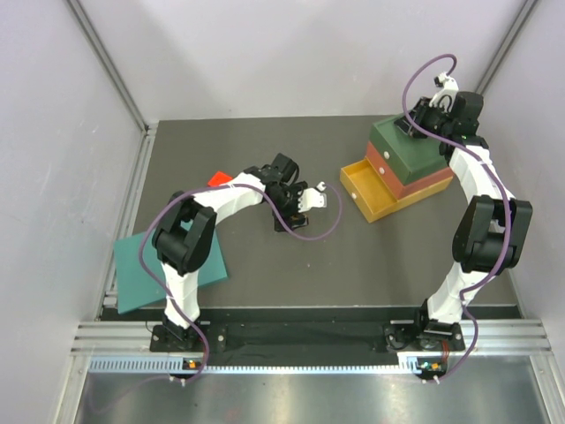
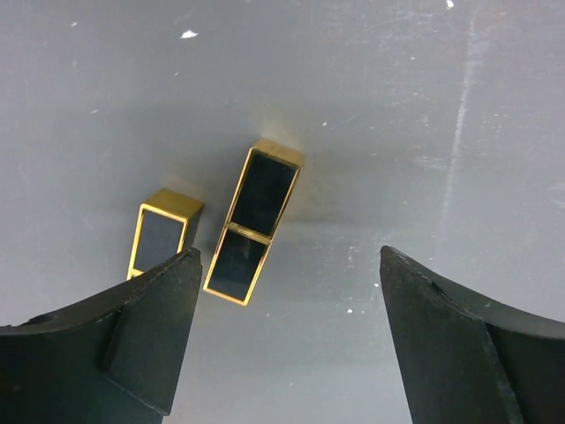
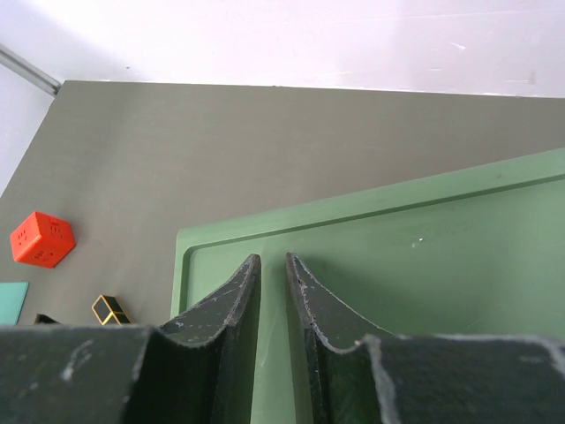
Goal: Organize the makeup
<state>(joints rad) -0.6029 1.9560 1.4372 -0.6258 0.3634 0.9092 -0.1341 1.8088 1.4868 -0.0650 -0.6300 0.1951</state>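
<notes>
The flat dark grey table top (image 1: 265,283) sits inside plain white walls (image 1: 291,53). A thin silver metal post (image 1: 108,62) runs up each back corner. A silver metal rail (image 1: 115,340) lies along the near edge, with a shiny grey metal sheet (image 1: 309,397) below it. The light is soft and even.

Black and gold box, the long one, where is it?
In the left wrist view, the long black-gold box lies on the grey table, just ahead of the open left gripper, with a smaller black-gold piece beside it.
</notes>
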